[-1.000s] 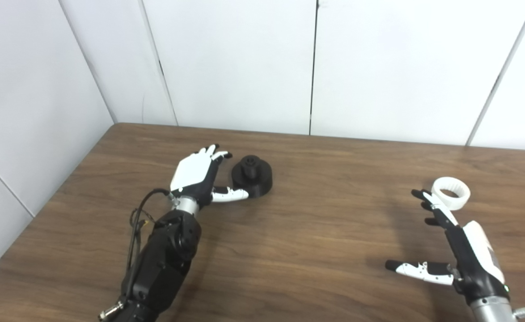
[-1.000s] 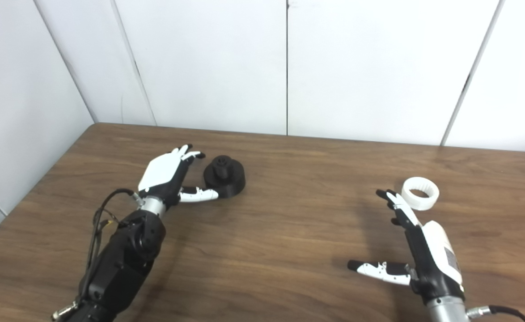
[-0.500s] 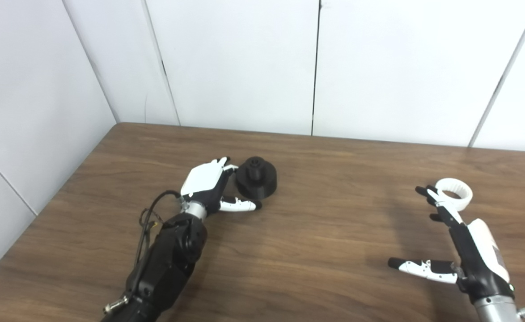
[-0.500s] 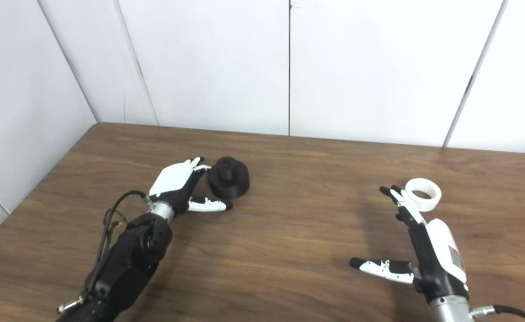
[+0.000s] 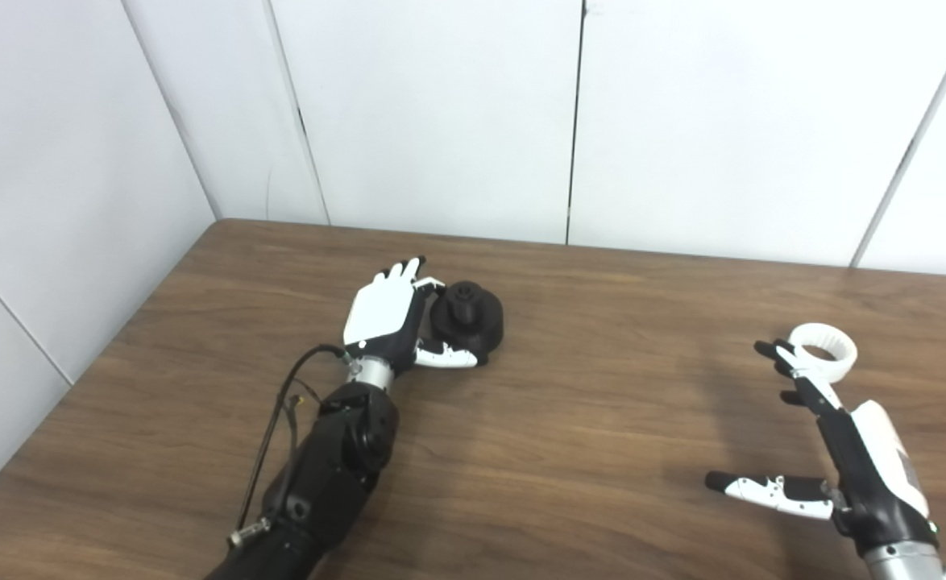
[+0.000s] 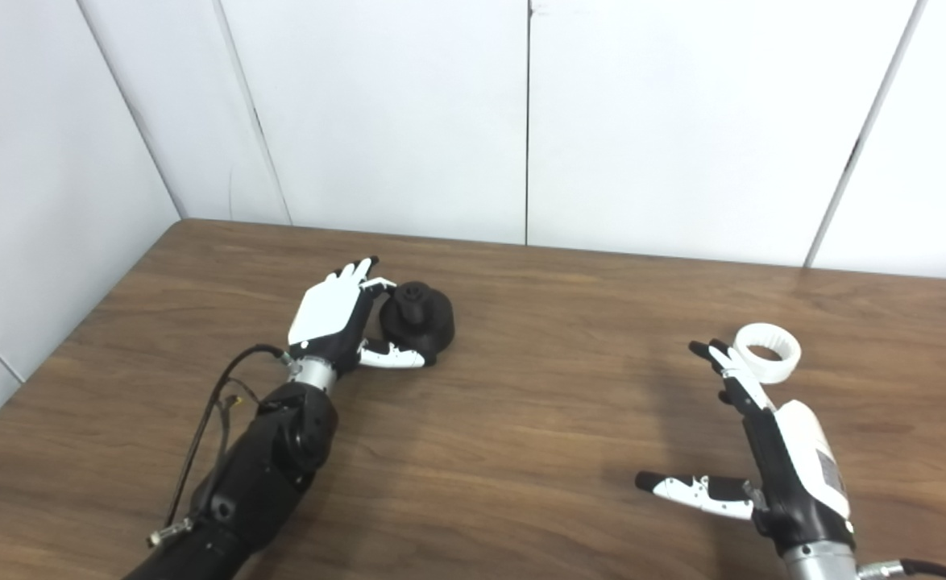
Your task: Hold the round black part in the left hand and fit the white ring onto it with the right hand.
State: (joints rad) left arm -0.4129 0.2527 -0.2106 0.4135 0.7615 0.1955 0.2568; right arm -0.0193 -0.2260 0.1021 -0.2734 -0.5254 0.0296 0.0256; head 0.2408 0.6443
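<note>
The round black part (image 5: pixel 473 319), with a knob on top, sits on the wooden table (image 5: pixel 586 451) at the left middle. My left hand (image 5: pixel 388 318) is pressed against its left side. The fingers are stretched out past it and the thumb lies along its near edge, so the hand is open and not closed around it. The white ring (image 5: pixel 823 351) lies flat on the table at the right. My right hand (image 5: pixel 840 443) is open just in front of it, fingertips close to its near left rim and thumb spread out to the left.
White wall panels (image 5: pixel 441 121) stand behind the table and along its left side. Bare wooden tabletop lies between the two hands. A black cable (image 5: pixel 275 435) loops beside my left forearm.
The view has shifted slightly. My left hand has moved in against the black part, with the thumb now tucked at its near edge. My right hand has hardly moved.
</note>
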